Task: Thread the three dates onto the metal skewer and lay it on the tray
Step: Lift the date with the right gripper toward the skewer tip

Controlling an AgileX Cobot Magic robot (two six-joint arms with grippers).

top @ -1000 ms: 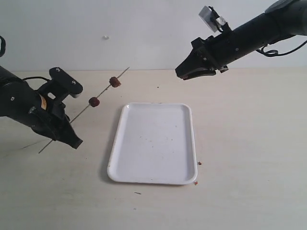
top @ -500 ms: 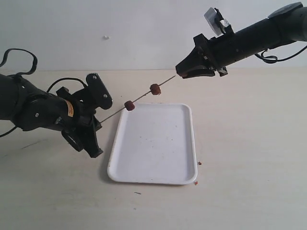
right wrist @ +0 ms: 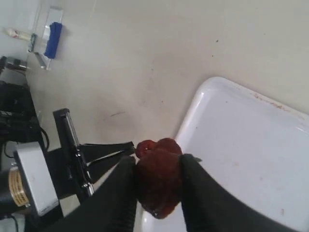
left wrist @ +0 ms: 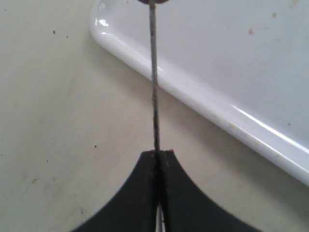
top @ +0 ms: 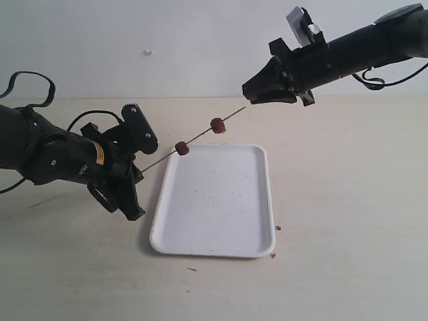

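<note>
My left gripper (top: pixel 138 173) is shut on the low end of the thin metal skewer (top: pixel 200 136), which slants up to the right above the far-left corner of the white tray (top: pixel 221 214). Two dark reddish dates (top: pixel 181 148) (top: pixel 217 125) sit threaded on it. In the left wrist view the skewer (left wrist: pixel 154 87) runs straight out from the closed gripper (left wrist: pixel 158 153). My right gripper (top: pixel 249 99) hovers at the skewer's upper tip, shut on the third date (right wrist: pixel 158 181), which fills the gap in that gripper (right wrist: pixel 157 166). The exterior view shows only a little of this date.
Small reddish crumbs (top: pixel 275 228) lie on the table by the tray's near right corner. The tray's rim (left wrist: pixel 203 96) passes under the skewer. The left arm (right wrist: pixel 29 188) shows beyond the held date.
The left arm swung the skewer with its two dates rightward until the tip met the right gripper. In the last half second the right gripper edged slightly left.
</note>
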